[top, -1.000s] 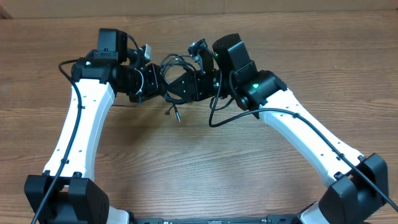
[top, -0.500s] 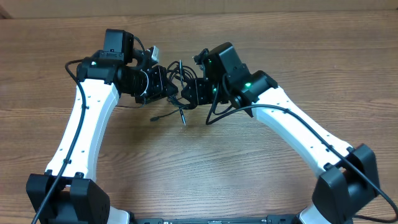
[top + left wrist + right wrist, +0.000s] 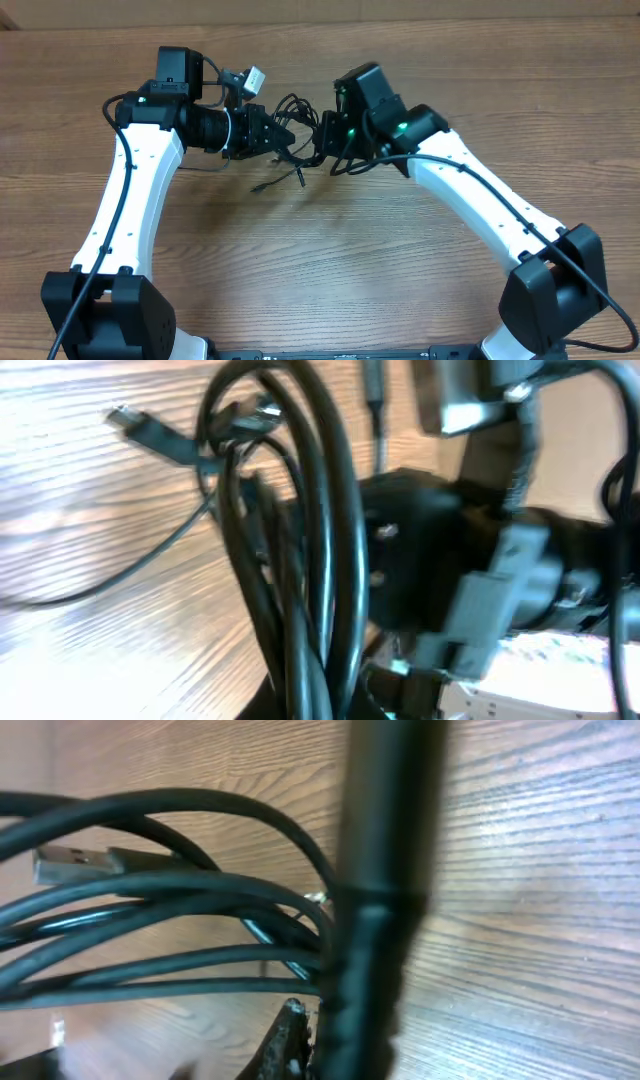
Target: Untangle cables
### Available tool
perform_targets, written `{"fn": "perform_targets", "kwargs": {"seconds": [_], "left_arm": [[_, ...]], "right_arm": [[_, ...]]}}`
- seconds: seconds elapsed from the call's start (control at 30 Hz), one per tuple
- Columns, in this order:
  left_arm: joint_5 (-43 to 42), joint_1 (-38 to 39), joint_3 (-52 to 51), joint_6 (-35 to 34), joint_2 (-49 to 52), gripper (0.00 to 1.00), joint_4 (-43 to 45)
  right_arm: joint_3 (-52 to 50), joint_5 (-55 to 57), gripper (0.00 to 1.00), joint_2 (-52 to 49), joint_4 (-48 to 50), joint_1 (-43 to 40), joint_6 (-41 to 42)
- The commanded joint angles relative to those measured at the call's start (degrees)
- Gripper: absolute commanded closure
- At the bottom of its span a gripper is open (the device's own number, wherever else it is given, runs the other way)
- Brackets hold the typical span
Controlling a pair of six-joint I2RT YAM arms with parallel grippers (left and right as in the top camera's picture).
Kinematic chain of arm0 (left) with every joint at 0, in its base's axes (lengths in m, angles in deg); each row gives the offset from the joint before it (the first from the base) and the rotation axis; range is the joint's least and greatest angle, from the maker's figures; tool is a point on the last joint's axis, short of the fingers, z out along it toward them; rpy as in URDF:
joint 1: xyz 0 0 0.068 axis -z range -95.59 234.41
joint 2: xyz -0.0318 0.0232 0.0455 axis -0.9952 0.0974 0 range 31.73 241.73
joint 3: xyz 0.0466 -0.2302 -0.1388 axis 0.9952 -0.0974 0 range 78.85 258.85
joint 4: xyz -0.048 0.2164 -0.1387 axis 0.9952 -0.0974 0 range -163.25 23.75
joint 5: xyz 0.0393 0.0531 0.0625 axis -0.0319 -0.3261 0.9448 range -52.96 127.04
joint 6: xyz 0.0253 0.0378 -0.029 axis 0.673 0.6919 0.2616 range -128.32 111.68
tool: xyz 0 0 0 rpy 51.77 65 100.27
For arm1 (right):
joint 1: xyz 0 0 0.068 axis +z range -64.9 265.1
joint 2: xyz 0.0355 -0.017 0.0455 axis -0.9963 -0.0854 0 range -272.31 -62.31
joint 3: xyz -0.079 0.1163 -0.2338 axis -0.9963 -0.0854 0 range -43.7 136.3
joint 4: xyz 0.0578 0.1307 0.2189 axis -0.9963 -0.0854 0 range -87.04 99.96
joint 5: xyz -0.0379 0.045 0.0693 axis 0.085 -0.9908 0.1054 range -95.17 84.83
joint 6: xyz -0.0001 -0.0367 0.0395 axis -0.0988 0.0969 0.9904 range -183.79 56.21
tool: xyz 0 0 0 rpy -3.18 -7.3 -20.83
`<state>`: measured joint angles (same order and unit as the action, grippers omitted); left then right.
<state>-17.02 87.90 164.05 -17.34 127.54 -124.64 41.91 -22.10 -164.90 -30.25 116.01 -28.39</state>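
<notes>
Pulling apart would be risking a tighter knot, as the thin black plug-ended cables (image 3: 291, 105) are hanging bunched between the left gripper (image 3: 280, 137) and right gripper (image 3: 322, 136) over the brown wooden table (image 3: 330, 260), and the left one is clenching them, though I cannot tell whether the right one is.

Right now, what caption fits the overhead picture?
Left end effector and right end effector meet at a tangle of black cables over a wooden table.

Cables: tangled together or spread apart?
Tangled: the cables form one bunch of overlapping loops, strands crossing one another in the left wrist view.
</notes>
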Motion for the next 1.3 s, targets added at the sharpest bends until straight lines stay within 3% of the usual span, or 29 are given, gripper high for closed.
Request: {"fn": "perform_targets", "kwargs": {"seconds": [0.0,0.2,0.5,0.67,0.77,0.83,1.1,1.27], "left_arm": [[9.35,-1.33,1.29,-0.70,-2.29,0.96,-1.84],[27.91,0.98,1.29,-0.15,-2.27,0.96,-4.17],[30.53,1.05,1.29,1.97,-2.27,0.95,-3.04],[21.62,1.05,1.29,1.99,-2.27,0.96,-1.53],[6.82,1.05,1.29,5.60,-2.27,0.96,-0.68],[1.95,1.03,1.29,6.51,-2.27,0.96,-0.52],[-5.27,0.59,1.31,4.22,-2.27,0.96,0.76],[-15.63,-0.98,1.31,1.95,-2.27,0.96,5.05]], "right_arm": [[-1.20,-5.73,0.96,0.13,0.09,-6.03,-4.52],[-1.20,-19.69,0.96,6.80,0.72,-9.51,-8.90],[-1.20,-32.26,0.96,11.96,0.87,-13.97,-8.90],[-1.22,-22.84,0.96,11.89,0.63,-10.84,-8.39],[-1.27,-17.64,0.96,8.94,3.65,-6.29,-3.98],[-1.27,-17.62,0.96,6.71,4.85,-4.94,-2.45],[-1.27,-9.09,0.96,1.16,6.27,0.87,0.44],[-1.27,-5.53,0.96,-1.90,5.40,2.47,0.59]]}}
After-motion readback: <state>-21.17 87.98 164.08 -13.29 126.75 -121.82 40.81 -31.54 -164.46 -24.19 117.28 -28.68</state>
